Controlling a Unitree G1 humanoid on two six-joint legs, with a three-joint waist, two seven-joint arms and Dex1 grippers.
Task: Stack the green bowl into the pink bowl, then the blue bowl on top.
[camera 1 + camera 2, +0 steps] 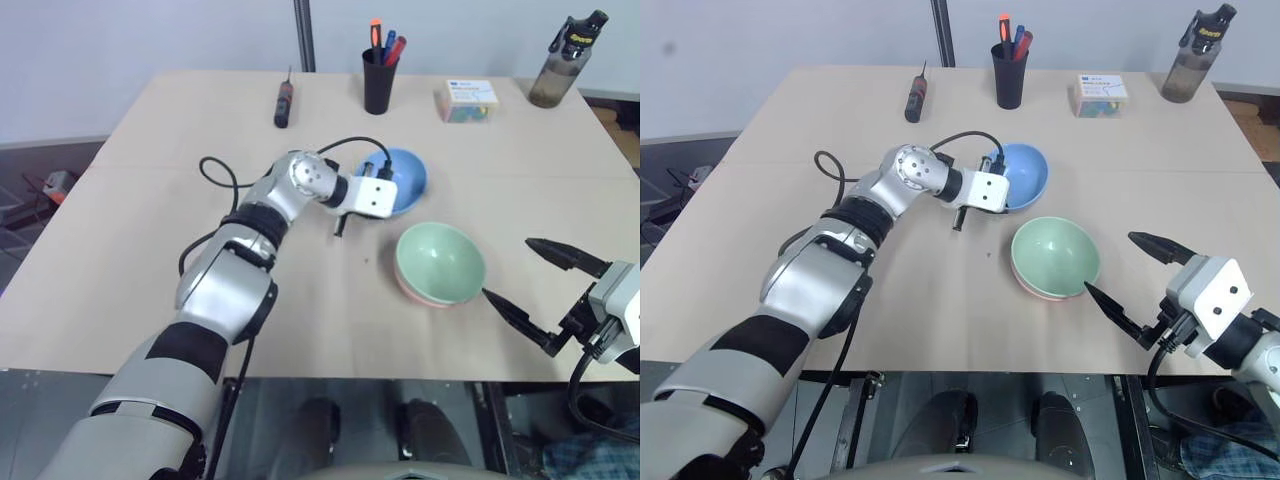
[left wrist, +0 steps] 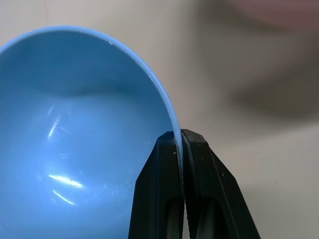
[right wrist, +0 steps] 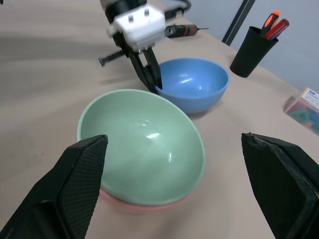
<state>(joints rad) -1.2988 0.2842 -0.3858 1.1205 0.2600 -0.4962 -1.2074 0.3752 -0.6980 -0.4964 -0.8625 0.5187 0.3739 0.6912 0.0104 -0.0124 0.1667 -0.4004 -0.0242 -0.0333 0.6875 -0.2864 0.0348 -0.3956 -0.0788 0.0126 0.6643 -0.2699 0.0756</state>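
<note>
The green bowl point(image 1: 440, 260) sits nested inside the pink bowl point(image 1: 413, 294), of which a thin rim shows underneath. Just behind this stack is the blue bowl point(image 1: 407, 178). My left gripper point(image 1: 381, 183) reaches in from the left and is shut on the blue bowl's near-left rim. In the left wrist view both fingers point(image 2: 167, 164) pinch the thin blue rim point(image 2: 175, 130). My right gripper point(image 1: 508, 268) hovers open to the right of the stack, near the table's front edge. It points at the green bowl point(image 3: 142, 144) and holds nothing.
Along the table's far side lie a screwdriver point(image 1: 284, 103), a black cup of pens point(image 1: 379, 80), a small box of coloured pieces point(image 1: 467, 100) and a dark bottle point(image 1: 568, 60). The table's front edge point(image 1: 330, 372) runs close below the stack.
</note>
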